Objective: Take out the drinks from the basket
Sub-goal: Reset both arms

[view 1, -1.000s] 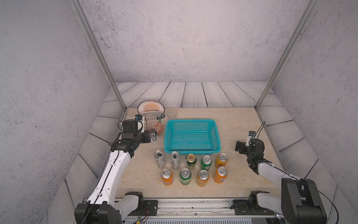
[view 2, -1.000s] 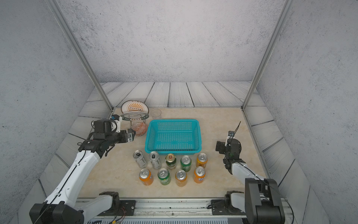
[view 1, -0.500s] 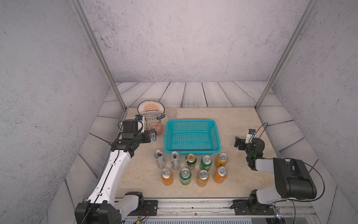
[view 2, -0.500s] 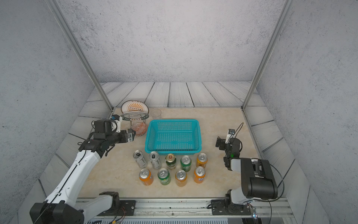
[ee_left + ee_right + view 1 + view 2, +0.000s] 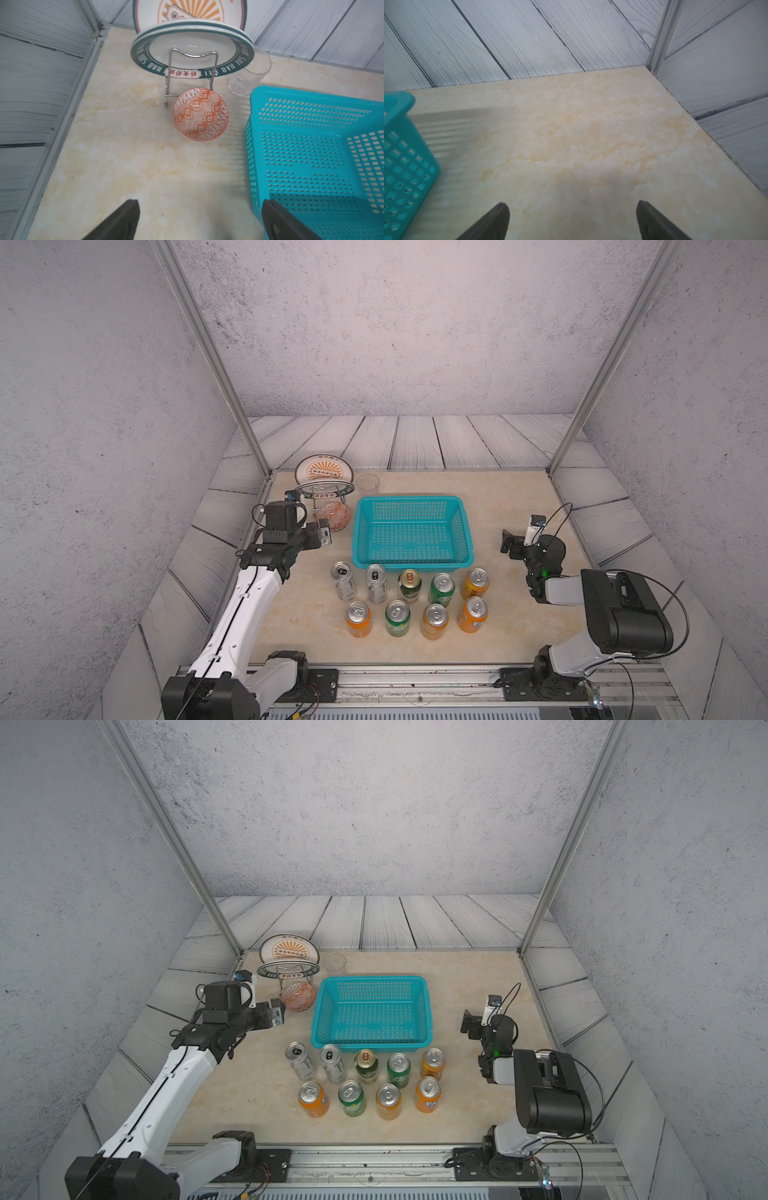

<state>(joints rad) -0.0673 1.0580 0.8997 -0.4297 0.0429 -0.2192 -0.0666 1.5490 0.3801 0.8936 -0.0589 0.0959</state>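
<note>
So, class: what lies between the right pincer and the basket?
Nothing: only bare tabletop separates the right pincer from the basket, as both top views show.

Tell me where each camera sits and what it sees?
Top views: high at the front, looking down on basket, drinks, left arm, right arm.
Left wrist: on the left arm, facing plates, bowl, basket; open left pincer shows.
Right wrist: on the right arm, facing table and basket corner; open right pincer shows.
Shared: all show the basket.

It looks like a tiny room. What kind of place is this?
Probably a robot test booth, not a real kitchen: two arms on a metal rail, plain grey walls, and cans, a basket and plates laid out.
</note>
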